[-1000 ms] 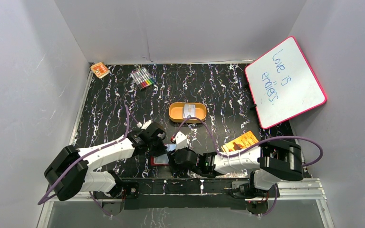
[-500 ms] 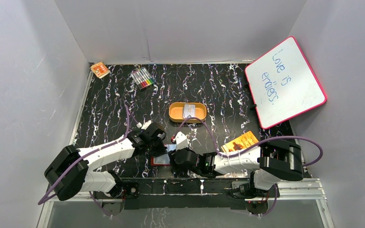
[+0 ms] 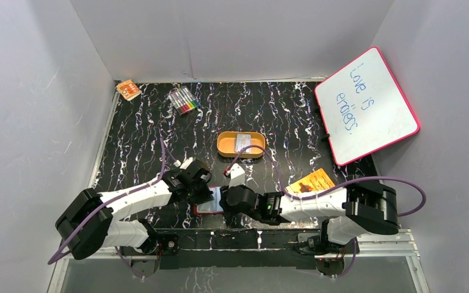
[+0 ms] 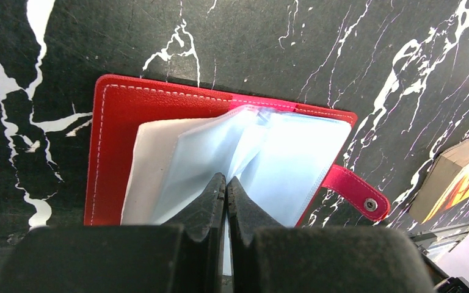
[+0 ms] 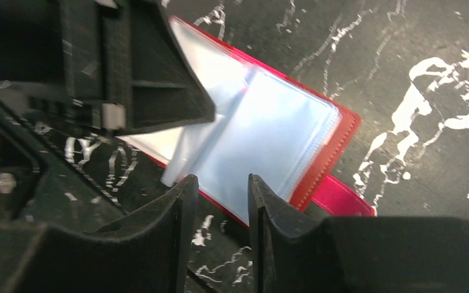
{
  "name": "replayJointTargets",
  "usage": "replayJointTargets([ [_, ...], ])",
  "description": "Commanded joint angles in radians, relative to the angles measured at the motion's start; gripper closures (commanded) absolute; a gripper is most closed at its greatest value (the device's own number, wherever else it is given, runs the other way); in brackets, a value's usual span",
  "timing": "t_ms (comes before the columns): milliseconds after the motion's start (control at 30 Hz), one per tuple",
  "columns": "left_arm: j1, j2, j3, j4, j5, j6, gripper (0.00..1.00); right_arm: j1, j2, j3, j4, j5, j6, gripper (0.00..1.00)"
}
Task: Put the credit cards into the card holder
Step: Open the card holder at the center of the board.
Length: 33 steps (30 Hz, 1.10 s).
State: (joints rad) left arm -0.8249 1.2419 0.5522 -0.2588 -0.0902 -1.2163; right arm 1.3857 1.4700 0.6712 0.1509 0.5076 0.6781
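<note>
Top view: holder lies open at the near edge between left gripper and right gripper; a pale card sits in the tin, well apart. Left wrist: fingers pinched together on a clear sleeve. Right wrist: fingers apart, empty, over the holder's edge. The thin sleeve could slip free, or the crowded grippers could knock together

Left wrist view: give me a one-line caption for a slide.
Left gripper pinches a pale pocket sleeve of the open red card holder, flat on the black marbled table.
</note>
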Motion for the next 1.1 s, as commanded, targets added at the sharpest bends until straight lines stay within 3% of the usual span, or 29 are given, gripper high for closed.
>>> replayJointTargets([
  [0,-0.002,-0.03,-0.019,-0.007,-0.01,-0.004,1.0,-0.036,-0.055,-0.005,0.113,-0.117,0.039,0.54],
  [233,-0.002,-0.047,-0.03,-0.001,-0.009,-0.009,1.0,-0.165,-0.026,-0.008,0.176,-0.369,0.168,0.49],
  [367,-0.002,-0.067,-0.032,0.0,-0.012,-0.005,0.9,-0.206,-0.004,-0.009,0.18,-0.436,0.211,0.48],
  [533,-0.002,-0.081,-0.032,0.0,-0.014,0.001,0.79,-0.228,0.017,-0.02,0.176,-0.46,0.245,0.47],
  [1067,-0.003,-0.126,-0.012,-0.044,-0.041,0.021,0.75,-0.267,0.049,-0.028,0.132,-0.488,0.282,0.49],
])
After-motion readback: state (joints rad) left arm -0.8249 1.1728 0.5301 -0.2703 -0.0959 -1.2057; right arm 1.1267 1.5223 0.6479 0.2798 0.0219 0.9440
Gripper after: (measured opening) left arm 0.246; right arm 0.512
